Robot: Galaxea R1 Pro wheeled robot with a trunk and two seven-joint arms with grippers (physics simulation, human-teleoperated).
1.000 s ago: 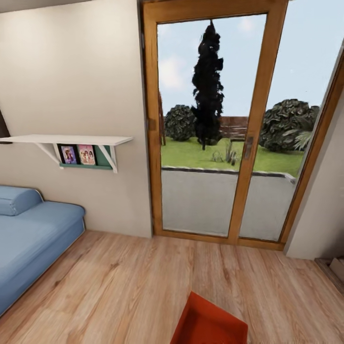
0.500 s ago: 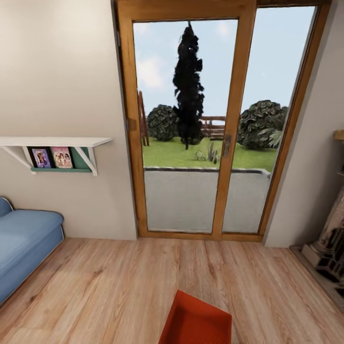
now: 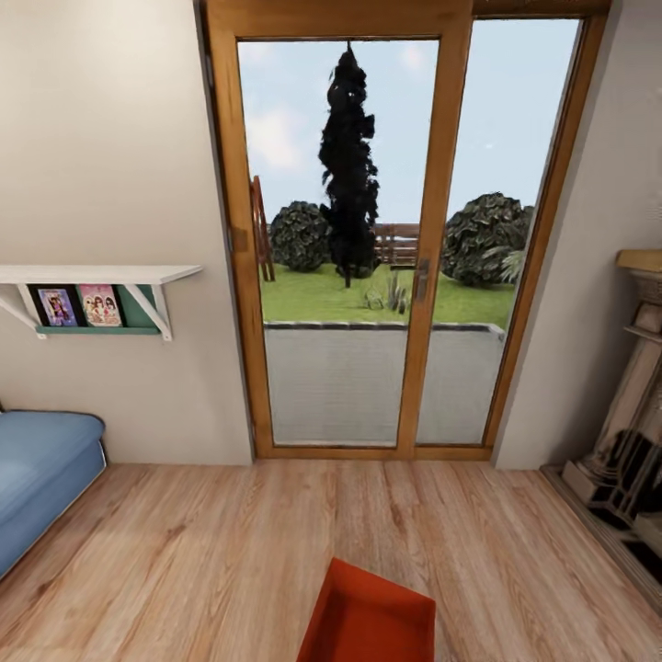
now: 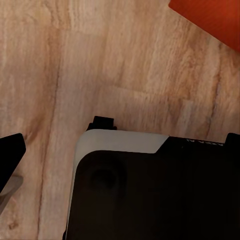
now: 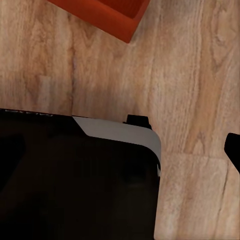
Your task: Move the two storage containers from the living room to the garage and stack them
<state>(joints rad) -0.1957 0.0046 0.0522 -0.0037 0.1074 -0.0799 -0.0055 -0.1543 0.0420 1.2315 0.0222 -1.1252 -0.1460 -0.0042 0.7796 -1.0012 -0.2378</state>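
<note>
While we face the glass doors (image 3: 368, 248), one bin (image 3: 370, 614) sits low ahead over the plank floor (image 3: 184, 552), sofa (image 3: 37, 478) left, fireplace (image 3: 625, 441) right. End effector states: both open.

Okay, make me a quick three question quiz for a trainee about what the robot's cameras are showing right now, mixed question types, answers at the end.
1. True or false: the orange-red container rests on dark grey concrete.
2. Multiple choice: in the head view, what lies straight ahead beyond the container? A) a red car B) glass doors with wooden frames C) a kitchen counter
3. Short answer: which piece of furniture shows at the left edge of the head view, below the white wall shelf?

Key: 1. False, it is on the light wood plank floor. 2. B. 3. The blue sofa.
</note>
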